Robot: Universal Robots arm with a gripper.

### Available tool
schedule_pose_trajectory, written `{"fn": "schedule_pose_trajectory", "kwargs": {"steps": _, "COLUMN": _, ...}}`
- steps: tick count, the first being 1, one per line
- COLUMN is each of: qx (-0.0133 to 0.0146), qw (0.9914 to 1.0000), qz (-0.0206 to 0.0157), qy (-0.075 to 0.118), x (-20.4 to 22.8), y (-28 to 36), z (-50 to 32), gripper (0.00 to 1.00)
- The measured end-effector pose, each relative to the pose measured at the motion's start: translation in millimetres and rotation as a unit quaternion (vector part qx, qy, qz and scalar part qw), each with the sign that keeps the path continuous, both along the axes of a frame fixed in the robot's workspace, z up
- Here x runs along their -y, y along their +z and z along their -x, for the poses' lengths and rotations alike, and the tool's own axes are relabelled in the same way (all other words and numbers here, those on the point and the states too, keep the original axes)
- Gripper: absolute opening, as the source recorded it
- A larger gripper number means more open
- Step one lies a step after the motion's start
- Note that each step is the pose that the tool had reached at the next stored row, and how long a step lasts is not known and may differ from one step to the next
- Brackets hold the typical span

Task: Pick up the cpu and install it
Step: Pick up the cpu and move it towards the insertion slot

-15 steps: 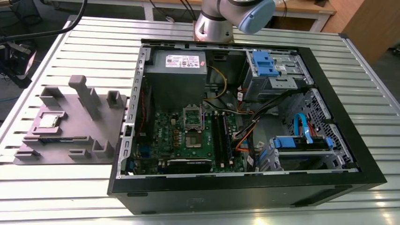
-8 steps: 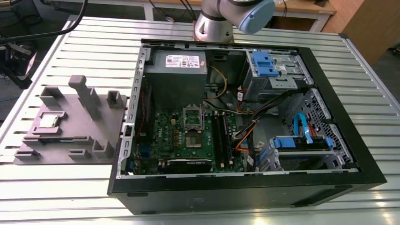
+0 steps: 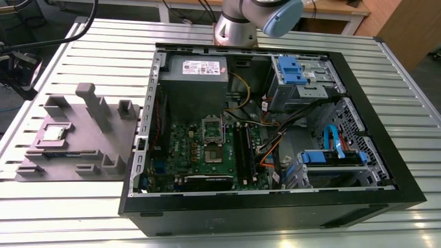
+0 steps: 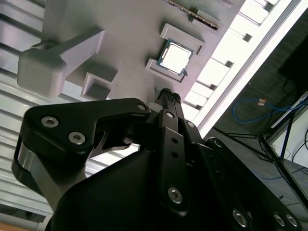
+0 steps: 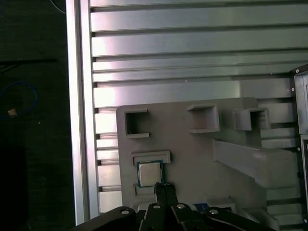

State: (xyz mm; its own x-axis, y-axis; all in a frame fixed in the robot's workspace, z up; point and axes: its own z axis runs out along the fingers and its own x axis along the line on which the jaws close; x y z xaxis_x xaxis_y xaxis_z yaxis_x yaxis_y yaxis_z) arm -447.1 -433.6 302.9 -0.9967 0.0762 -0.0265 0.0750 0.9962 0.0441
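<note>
The cpu [image 3: 53, 133] is a small silvery square chip with a blue-green rim. It lies flat in a recess of the grey moulded tray [image 3: 103, 124], at the exterior view's left, beside the open computer case. Both wrist views look down on the cpu [image 4: 174, 57] [image 5: 149, 173] from well above the tray. My gripper [image 4: 166, 94] [image 5: 163, 185] hangs over the tray next to the chip, clear of it. Its two black fingers are pressed together and hold nothing. Inside the case, the motherboard's socket frame [image 3: 212, 128] stands in the middle of the green board.
The black case [image 3: 276, 134] holds a power supply [image 3: 196, 70], blue drive cages [image 3: 296, 72] and orange and blue cables. A long memory stick [image 3: 65, 152] lies in the tray, which has tall grey posts [image 3: 93, 101]. The slatted metal table [image 3: 90, 46] ends near the tray.
</note>
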Motion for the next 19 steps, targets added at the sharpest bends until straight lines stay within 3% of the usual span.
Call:
{"fn": "schedule_pose_trajectory", "kwargs": {"steps": 9, "qx": 0.0003, "qw": 1.00000, "qz": 0.0001, "qy": 0.000, "x": 0.0, "y": -8.4, "z": 0.8, "gripper": 0.11}}
{"fn": "schedule_pose_trajectory", "kwargs": {"steps": 19, "qx": 0.0003, "qw": 1.00000, "qz": 0.0002, "qy": 0.000, "x": 0.0, "y": -10.1, "z": 0.9, "gripper": 0.11}}
